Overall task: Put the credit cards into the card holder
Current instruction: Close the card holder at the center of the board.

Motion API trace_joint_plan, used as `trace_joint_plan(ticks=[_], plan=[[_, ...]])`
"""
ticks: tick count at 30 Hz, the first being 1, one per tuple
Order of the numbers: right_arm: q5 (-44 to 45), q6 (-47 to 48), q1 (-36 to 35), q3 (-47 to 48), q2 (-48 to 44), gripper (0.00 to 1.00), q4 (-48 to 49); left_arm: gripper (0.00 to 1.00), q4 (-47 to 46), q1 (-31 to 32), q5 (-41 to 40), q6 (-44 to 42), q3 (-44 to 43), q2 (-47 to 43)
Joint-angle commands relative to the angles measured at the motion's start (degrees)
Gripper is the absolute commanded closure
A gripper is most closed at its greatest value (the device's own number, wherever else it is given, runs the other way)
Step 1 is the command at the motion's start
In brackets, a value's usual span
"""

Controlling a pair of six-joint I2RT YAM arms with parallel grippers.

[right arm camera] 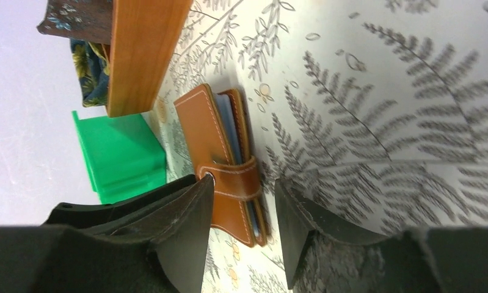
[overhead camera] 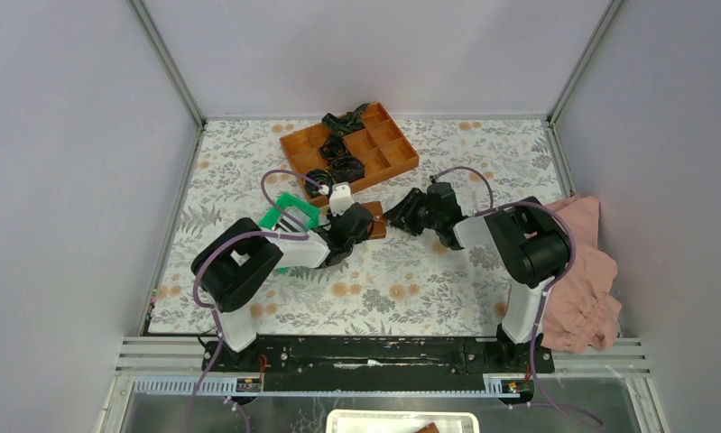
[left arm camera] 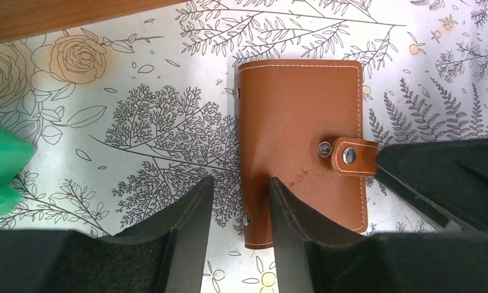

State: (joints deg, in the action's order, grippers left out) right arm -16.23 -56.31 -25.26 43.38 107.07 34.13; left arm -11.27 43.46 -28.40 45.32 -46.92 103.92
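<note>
On the desk point(overhead camera: 429, 289) the holder point(left arm camera: 302, 122) lies folded shut but unsnapped, cards point(right arm camera: 230, 131) inside; my left tool point(left arm camera: 240, 183) and right tool point(right arm camera: 244, 183) unclenched, empty; not yet done.

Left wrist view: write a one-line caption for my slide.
Closed brown card holder lying flat on the floral table cover, the open left gripper poised over its edge.

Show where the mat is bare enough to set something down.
Bare: the near strip of mat in front of the card holder; also the back right corner between orange tray and pink cloth. Crowded: the centre, around holder and green tray.
</note>
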Motion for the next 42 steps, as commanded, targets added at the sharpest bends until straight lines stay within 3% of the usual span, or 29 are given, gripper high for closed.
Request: trace_joint_plan(ticks=[1,18,42], plan=[[-2.27,-0.57,0.29,0.59,6.15,0.49,-0.07,0.56,17.77,-0.57,2.8,-4.27,3.65,7.82],[-7.17,2.68,0.02,2.51,10.2,0.5,-0.09,0.57,17.35,-0.54,3.66,-4.61,3.77,7.97],[-5.51,5.62,-4.64,4.39,11.03,0.52,1.63,0.59,16.85,0.04,5.16,-4.78,4.21,7.97]])
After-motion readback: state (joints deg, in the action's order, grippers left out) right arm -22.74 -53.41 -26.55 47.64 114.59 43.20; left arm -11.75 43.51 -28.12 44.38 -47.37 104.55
